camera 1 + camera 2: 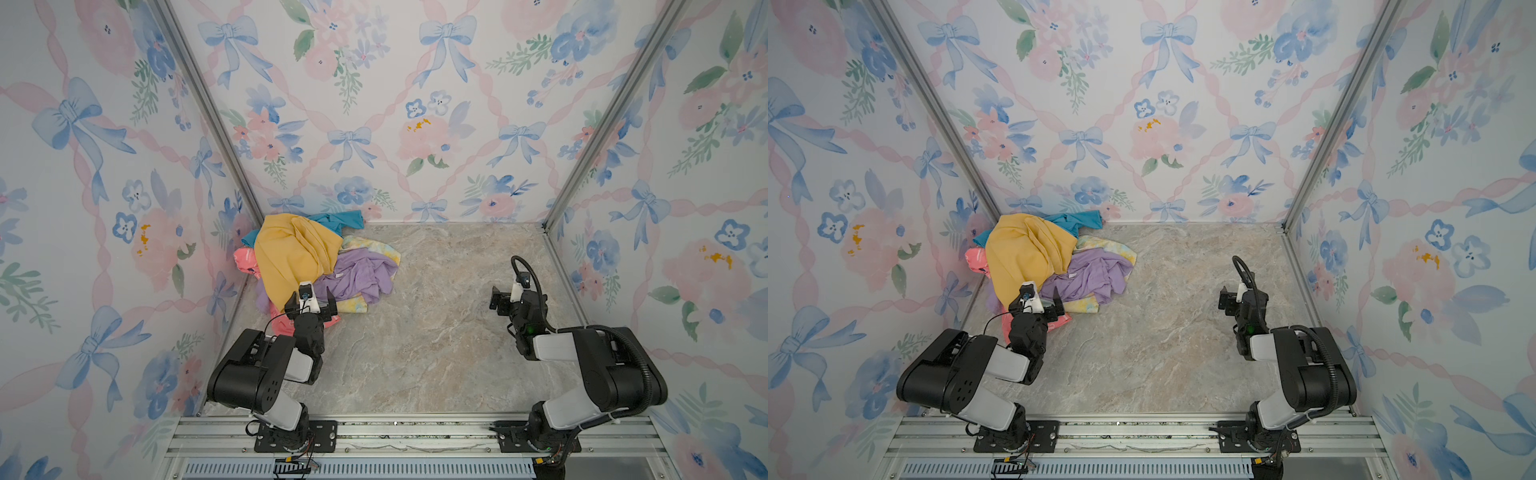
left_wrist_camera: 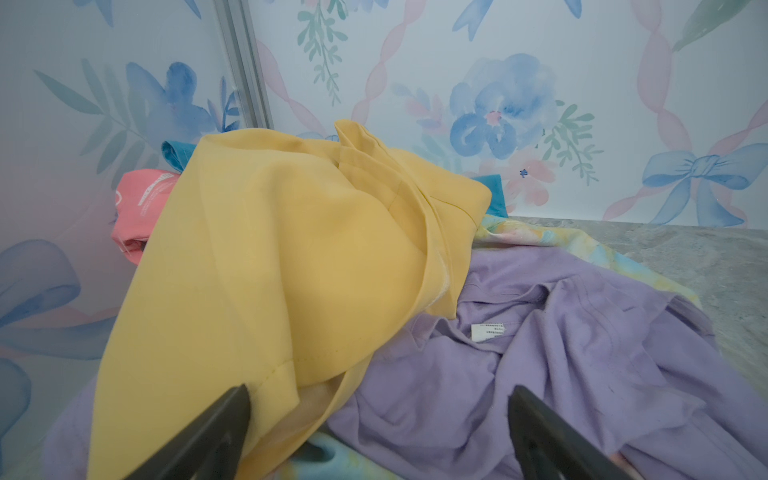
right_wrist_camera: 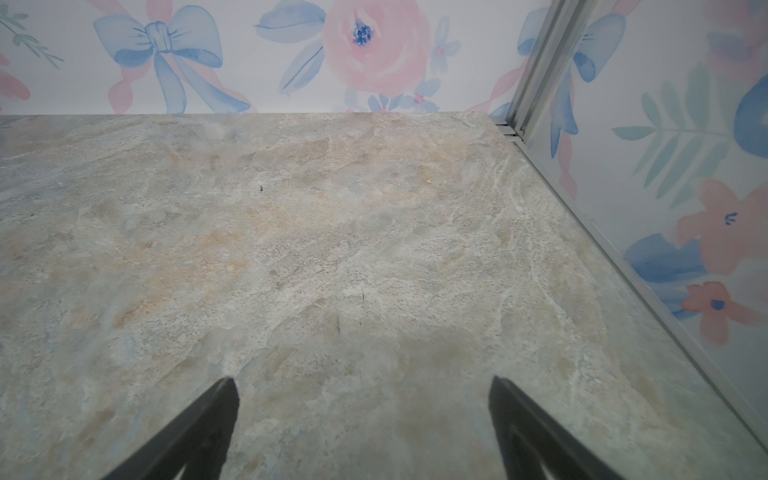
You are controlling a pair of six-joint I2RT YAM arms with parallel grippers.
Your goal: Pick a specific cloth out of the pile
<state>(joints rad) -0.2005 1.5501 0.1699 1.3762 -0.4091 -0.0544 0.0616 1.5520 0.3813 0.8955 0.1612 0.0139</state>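
Coral-pink fabric peeks out at the edges only: the pink cloth [image 1: 245, 261] we want lies mostly buried under the yellow cloth [image 1: 291, 253], on the wall side of the pile [image 1: 332, 274]. We judge nothing picked yet. Our left gripper [image 1: 311, 302] hovers at the pile's near edge, jaws spread, empty. Our right gripper [image 1: 498, 300], also spread and empty, hangs over bare table [image 1: 415, 332]. Grasping and pulling out remain.

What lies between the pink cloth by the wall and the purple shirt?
The yellow cloth covers that stretch, from pink cloth to purple shirt, in both top views.
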